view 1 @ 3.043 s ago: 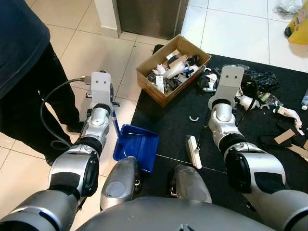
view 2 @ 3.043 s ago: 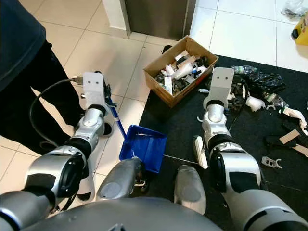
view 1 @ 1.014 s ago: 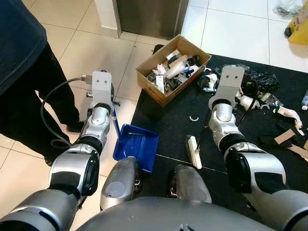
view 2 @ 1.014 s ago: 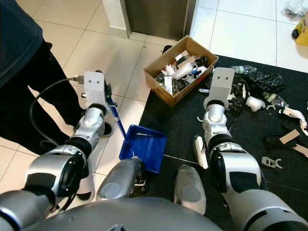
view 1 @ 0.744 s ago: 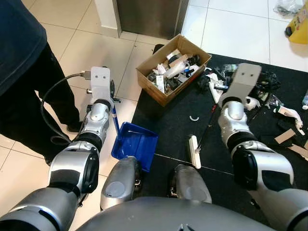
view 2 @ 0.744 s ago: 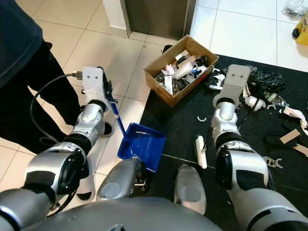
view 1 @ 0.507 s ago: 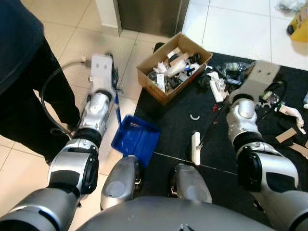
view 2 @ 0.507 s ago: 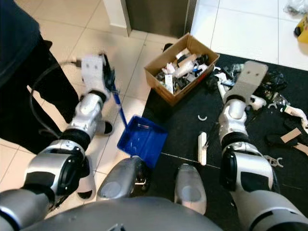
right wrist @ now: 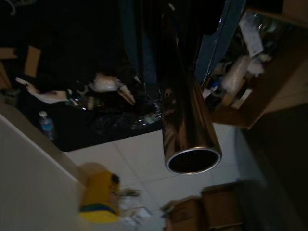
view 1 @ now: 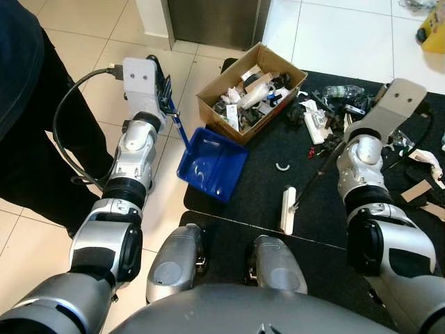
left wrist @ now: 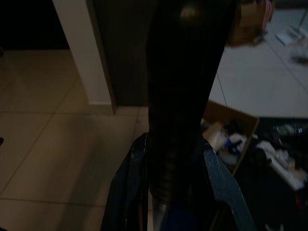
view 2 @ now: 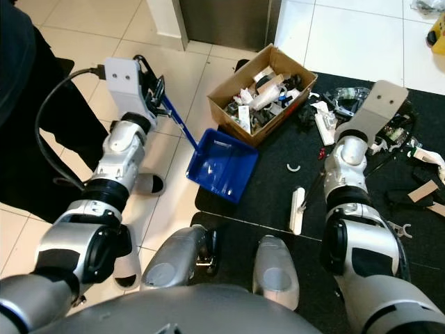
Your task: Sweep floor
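left arm — outstretched, fingers [view 1: 165, 89] clamped on dustpan [view 1: 212, 154] handle | right arm — raised, fingers clamped on broom [view 1: 287, 210] pole

Both arms are silver, built of rounded segments with black bands at the joints, and each ends in a flat pale-grey wrist plate [view 1: 141, 74] bearing two small dark screw holes. A black cable [view 1: 66, 118] loops from that left plate's outer edge back along the forearm. Between the arms, two rounded grey knee shells [view 1: 175, 256] rise above a smooth grey torso.
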Controlling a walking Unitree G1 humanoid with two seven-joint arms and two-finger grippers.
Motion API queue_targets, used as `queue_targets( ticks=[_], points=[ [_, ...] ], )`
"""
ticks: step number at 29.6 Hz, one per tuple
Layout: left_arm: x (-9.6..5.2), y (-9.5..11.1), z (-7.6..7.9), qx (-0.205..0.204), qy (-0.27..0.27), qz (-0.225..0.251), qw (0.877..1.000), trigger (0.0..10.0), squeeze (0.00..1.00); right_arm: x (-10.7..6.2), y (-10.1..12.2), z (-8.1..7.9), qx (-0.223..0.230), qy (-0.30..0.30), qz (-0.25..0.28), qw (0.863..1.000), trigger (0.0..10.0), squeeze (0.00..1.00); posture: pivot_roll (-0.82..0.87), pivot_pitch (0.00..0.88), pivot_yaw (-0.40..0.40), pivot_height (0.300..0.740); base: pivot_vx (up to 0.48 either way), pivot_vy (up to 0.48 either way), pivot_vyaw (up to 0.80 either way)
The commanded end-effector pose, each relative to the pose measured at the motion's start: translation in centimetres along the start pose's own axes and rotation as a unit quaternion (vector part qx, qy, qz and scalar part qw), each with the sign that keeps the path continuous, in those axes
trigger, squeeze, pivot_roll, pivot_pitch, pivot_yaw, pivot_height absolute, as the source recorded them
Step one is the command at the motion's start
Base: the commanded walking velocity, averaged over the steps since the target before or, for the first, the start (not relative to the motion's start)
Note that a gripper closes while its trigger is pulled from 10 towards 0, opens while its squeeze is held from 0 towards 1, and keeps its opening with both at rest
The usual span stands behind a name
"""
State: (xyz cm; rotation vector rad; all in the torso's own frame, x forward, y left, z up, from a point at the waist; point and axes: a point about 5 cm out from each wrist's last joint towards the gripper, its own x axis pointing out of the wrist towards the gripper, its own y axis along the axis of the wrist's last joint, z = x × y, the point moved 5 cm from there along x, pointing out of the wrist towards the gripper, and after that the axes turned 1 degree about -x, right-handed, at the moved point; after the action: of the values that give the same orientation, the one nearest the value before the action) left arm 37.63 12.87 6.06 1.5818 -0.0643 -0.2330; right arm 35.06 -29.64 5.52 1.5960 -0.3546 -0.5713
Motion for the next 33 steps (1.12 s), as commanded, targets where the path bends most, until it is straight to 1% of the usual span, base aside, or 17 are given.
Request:
queue_targets(
  ticks=[1,2,3,4,5,6,7,9,13,16,17,20,31,33],
  points=[
    [0.0,-0.2,0.8,0.004,-0.01,-0.002,1.0,10.0,0.0,0.1,0.3,0.9,-0.011,-0.019,0.004,1.0,10.0,0.0,0.05,0.0,0.047,0.74,0.0,0.0,0.0],
    [-0.1,-0.8,1.3,0.0,-0.014,-0.014,1.0,10.0,0.0,0.4,1.2,1.7,-0.019,-0.037,0.02,0.999,10.0,0.0,0.04,0.0,0.046,0.74,0.0,0.0,0.0],
    [-0.1,-1.1,1.6,-0.007,-0.013,-0.021,1.0,10.0,0.0,0.5,1.6,2.1,-0.035,-0.048,0.029,0.998,10.0,0.0,0.04,0.0,0.046,0.74,0.0,0.0,0.0],
    [-0.1,-1.1,1.6,-0.007,-0.013,-0.021,1.0,10.0,0.0,0.5,1.6,2.1,-0.035,-0.048,0.029,0.998,10.0,0.0,0.04,0.0,0.046,0.74,0.0,0.0,0.0],
    [0.0,-1.5,1.9,-0.022,-0.011,-0.034,0.999,10.0,0.0,0.6,2.2,2.6,-0.053,-0.06,0.042,0.996,10.0,0.0,0.03,0.0,0.045,0.74,0.0,0.0,0.0],
    [0.0,-1.5,1.9,-0.022,-0.011,-0.034,0.999,10.0,0.0,0.6,2.2,2.6,-0.053,-0.06,0.042,0.996,10.0,0.0,0.03,0.0,0.045,0.74,0.0,0.0,0.0],
    [0.1,-1.6,2.2,-0.027,-0.013,-0.038,0.999,10.0,0.0,0.6,2.4,2.9,-0.067,-0.067,0.045,0.994,10.0,0.0,0.03,0.0,0.043,0.74,0.0,0.0,0.0],
    [0.4,-1.5,2.7,-0.04,-0.014,-0.039,0.998,10.0,0.0,0.6,2.7,3.2,-0.079,-0.078,0.048,0.993,10.0,0.0,0.02,0.0,0.045,0.74,0.0,0.0,0.0],
    [0.7,-0.9,3.2,-0.04,-0.017,-0.032,0.999,10.0,0.0,0.5,2.8,2.9,-0.063,-0.07,0.05,0.994,10.0,0.0,0.02,0.0,0.048,0.74,0.0,0.0,0.0],
    [0.9,-0.2,3.7,-0.034,-0.026,-0.017,0.999,10.0,0.0,0.4,2.9,2.4,-0.054,-0.056,0.052,0.996,10.0,0.0,0.01,0.0,0.048,0.74,0.0,0.0,0.0],
    [1.0,0.1,4.0,-0.038,-0.031,-0.011,0.999,10.0,0.0,0.4,3.0,2.0,-0.048,-0.047,0.053,0.996,10.0,0.0,0.01,0.0,0.048,0.74,0.0,0.0,0.0],
    [1.0,0.4,4.2,-0.047,-0.037,-0.005,0.998,10.0,0.0,0.3,3.1,1.7,-0.046,-0.042,0.056,0.996,10.0,0.0,0.01,0.0,0.049,0.74,0.0,0.0,0.0],
    [1.1,0.8,4.1,-0.046,-0.028,0.007,0.999,10.0,0.0,0.3,3.6,1.0,-0.039,-0.031,0.058,0.997,10.0,0.0,0.02,0.0,0.036,0.74,0.0,0.0,0.0],
    [1.1,0.8,4.0,-0.047,-0.028,0.008,0.998,10.0,0.0,0.3,3.7,1.0,-0.038,-0.03,0.059,0.997,10.0,0.0,0.02,0.0,0.036,0.74,0.0,-0.259,0.0]
  ],
)
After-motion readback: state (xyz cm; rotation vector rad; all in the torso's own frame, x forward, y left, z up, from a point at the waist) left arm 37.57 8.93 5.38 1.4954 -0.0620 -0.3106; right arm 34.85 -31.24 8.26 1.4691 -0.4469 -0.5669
